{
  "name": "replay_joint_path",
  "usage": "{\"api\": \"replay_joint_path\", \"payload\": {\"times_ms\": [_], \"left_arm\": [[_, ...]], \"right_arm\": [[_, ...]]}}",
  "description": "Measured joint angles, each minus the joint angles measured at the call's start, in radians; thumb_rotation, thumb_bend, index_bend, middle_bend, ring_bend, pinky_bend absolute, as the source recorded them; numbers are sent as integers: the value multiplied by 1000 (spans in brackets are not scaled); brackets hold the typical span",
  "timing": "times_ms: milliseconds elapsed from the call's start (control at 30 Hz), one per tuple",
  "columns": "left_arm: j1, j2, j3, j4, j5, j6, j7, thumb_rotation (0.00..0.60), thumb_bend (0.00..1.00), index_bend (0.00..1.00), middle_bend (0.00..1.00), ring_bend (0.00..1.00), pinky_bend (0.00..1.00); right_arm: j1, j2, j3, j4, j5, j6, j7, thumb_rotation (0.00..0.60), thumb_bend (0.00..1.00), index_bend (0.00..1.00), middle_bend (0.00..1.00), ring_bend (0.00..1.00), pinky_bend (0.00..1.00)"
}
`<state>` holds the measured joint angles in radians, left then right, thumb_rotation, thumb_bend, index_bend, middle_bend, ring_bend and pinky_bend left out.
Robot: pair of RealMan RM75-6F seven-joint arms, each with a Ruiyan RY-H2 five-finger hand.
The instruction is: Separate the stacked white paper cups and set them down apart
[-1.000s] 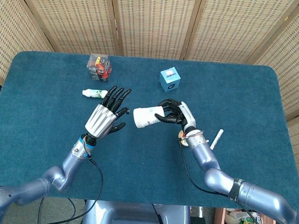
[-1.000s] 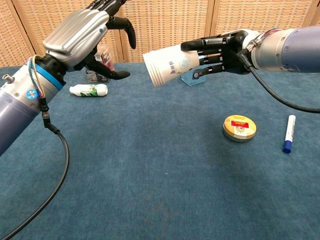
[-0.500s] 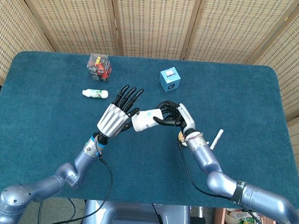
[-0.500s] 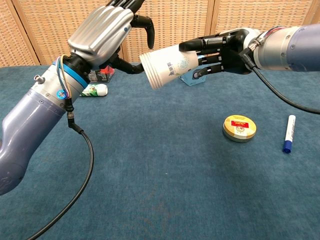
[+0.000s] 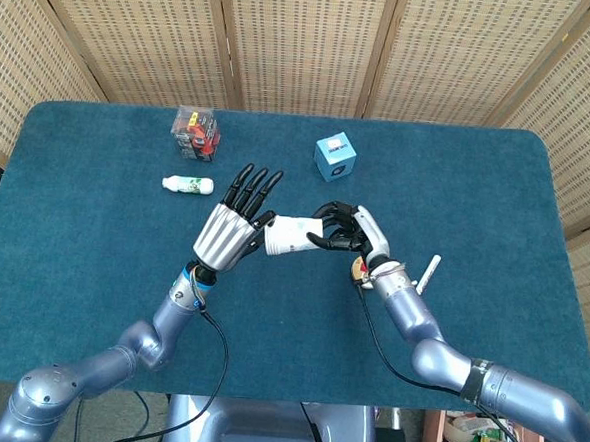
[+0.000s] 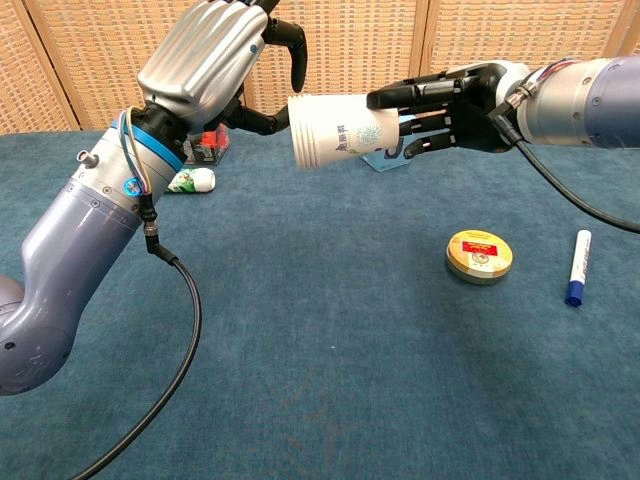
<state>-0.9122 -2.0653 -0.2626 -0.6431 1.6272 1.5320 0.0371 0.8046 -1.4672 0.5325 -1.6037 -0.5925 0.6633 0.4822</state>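
Note:
My right hand (image 5: 347, 229) (image 6: 445, 104) holds the stacked white paper cups (image 5: 291, 235) (image 6: 335, 132) sideways above the blue table, their rims pointing towards my left hand. The cups carry a small green print. My left hand (image 5: 235, 222) (image 6: 208, 55) is open with its fingers spread, its palm right at the rim end of the stack. In the chest view its thumb and a finger curve around the rim; whether they touch it I cannot tell.
On the table (image 5: 92, 269) lie a round yellow tin (image 6: 480, 256), a blue-capped marker (image 6: 577, 266) (image 5: 428, 273), a blue cube box (image 5: 335, 155), a small white bottle (image 5: 188, 184) and a clear box with red contents (image 5: 196, 132). Woven screens stand behind.
My left hand has moved right and up from well clear of the cups to their rim end. The right hand has shifted the cups slightly and levelled them.

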Motion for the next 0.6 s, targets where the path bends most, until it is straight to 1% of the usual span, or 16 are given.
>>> {"api": "replay_joint_path", "payload": {"times_ms": [267,600], "left_arm": [[-11,-7,12,24,-11,-1,-9,600,469,639,0,0,0],[-17,-7,19,29,-20,-2,-11,600,485,699,0,0,0]], "right_arm": [[-3,3,0,1,-9,-5,6,600,557,542,602,457,648],[-4,5,-4,1,-21,-10,7,600,557,542,602,457,648]]}}
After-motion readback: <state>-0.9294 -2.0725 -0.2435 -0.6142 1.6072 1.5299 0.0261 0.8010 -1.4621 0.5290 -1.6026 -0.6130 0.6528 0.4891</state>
